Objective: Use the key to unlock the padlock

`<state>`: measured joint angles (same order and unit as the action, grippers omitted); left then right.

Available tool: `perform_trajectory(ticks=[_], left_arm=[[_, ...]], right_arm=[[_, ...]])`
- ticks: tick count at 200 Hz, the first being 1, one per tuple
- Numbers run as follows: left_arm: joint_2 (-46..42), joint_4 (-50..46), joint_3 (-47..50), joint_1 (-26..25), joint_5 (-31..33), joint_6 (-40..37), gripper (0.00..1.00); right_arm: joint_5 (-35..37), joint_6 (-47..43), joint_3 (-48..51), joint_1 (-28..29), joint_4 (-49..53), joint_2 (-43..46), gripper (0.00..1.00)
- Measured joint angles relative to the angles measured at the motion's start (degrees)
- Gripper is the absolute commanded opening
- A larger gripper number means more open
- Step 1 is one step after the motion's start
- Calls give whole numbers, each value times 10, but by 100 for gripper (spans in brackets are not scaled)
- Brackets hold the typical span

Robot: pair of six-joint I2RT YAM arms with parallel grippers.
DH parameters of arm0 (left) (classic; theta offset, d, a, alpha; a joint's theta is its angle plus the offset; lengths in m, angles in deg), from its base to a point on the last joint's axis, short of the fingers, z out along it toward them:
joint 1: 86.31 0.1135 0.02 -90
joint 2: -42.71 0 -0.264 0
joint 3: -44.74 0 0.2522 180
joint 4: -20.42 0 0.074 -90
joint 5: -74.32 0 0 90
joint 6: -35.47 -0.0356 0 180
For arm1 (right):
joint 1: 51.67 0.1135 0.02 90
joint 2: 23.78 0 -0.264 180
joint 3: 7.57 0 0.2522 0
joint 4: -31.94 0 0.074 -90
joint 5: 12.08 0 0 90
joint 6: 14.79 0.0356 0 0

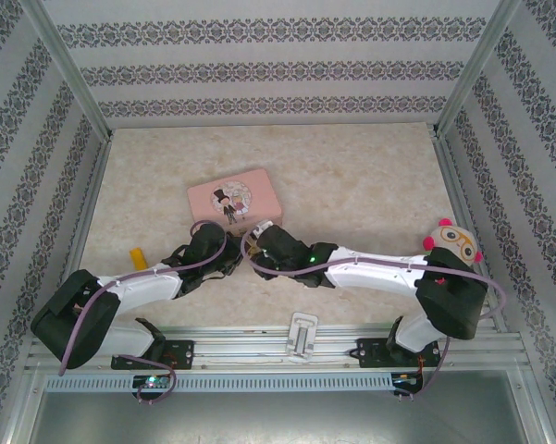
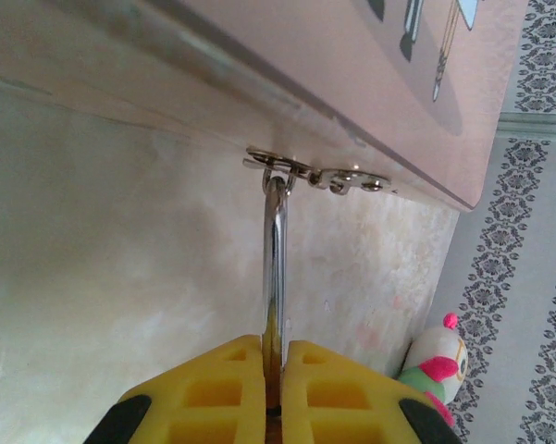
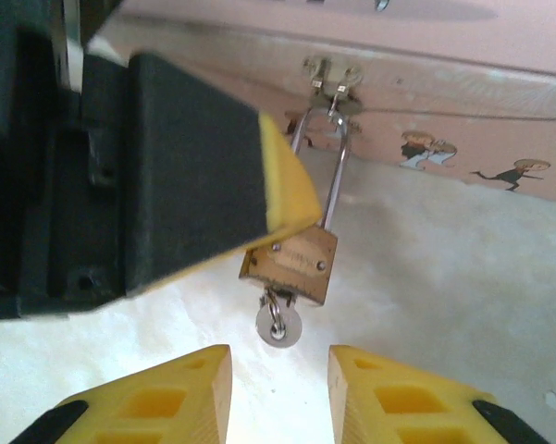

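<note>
Nearest, the right gripper [image 3: 279,356] stands part open, its yellow fingers apart with nothing between them. Just ahead of that gap hangs the key [image 3: 278,326], its round head dangling from the underside of the padlock [image 3: 291,264]. The left gripper [image 2: 273,350] is clamped on the padlock. The shackle [image 2: 275,250] rises from between its pads to the hasp [image 2: 315,174] of the pink tin [image 1: 233,197], which lies mid-table [image 1: 352,176]. A toy [image 1: 453,240] sits by the right wall.

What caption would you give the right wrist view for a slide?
Open right gripper faces the key in the tin's padlock, which the left gripper holds.
</note>
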<state>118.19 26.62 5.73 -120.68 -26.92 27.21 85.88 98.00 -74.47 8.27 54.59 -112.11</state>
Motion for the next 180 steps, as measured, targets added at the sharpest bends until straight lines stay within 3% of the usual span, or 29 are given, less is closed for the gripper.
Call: perform_trajectory(ticks=[180], left_arm=[[-7,-12,-2,4,-12,0,0]], right_arm=[[57,-87,-65,21,64,-75,28]])
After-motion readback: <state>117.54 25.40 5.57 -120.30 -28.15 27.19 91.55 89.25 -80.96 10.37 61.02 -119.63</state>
